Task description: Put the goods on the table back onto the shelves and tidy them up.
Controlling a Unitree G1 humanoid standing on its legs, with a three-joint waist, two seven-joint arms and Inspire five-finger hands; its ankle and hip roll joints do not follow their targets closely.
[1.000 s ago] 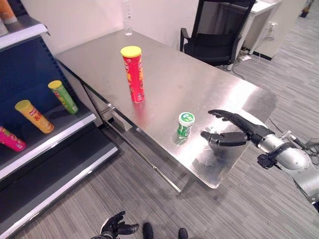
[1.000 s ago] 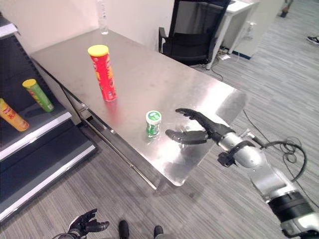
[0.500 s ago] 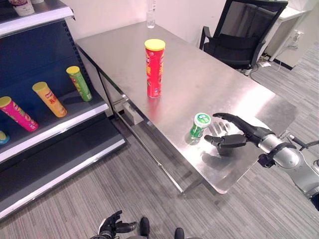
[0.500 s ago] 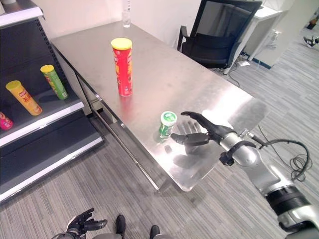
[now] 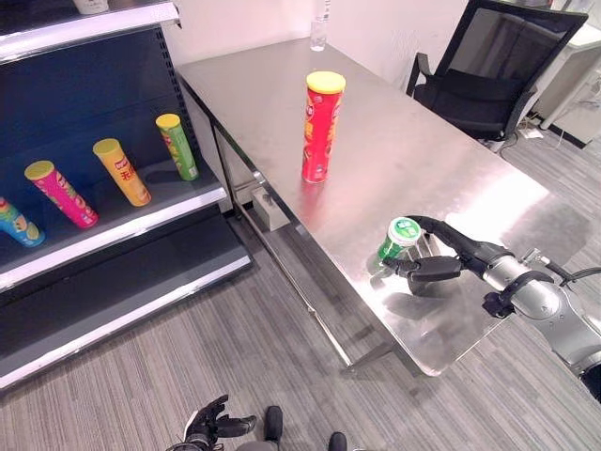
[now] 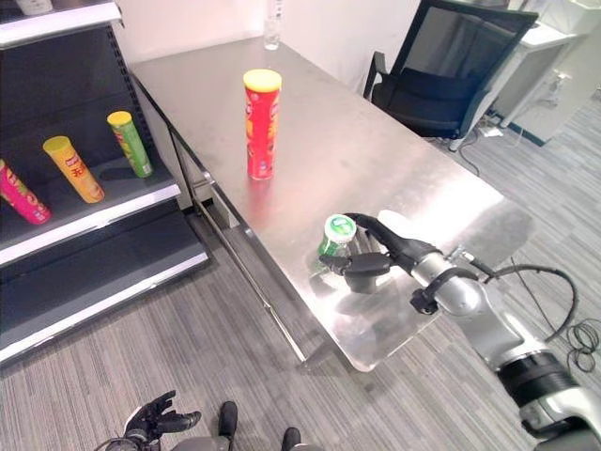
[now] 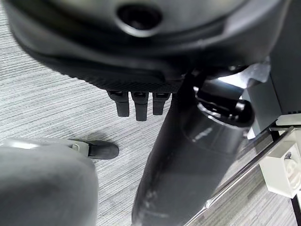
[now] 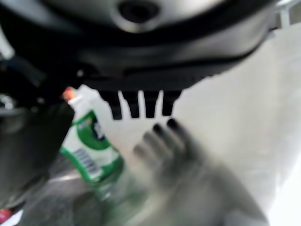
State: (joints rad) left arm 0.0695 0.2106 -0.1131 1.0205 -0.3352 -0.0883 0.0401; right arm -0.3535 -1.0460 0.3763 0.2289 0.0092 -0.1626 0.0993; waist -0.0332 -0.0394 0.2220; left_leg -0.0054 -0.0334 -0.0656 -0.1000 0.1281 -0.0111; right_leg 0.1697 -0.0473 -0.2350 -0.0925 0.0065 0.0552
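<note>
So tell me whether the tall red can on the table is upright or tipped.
Upright: the tall red cylindrical can stands on its base on the steel table, yellow lid on top.

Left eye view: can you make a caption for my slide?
Robot's right hand reaches around a small green-lidded container on the steel table, a tall red chip can standing behind.

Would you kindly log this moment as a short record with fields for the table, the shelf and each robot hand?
table: tall red can upright; small green container near the front edge
shelf: green can, yellow can and pink can standing upright
right robot hand: at the small green container, fingers open around it
left robot hand: hanging at the robot's side, open
</note>
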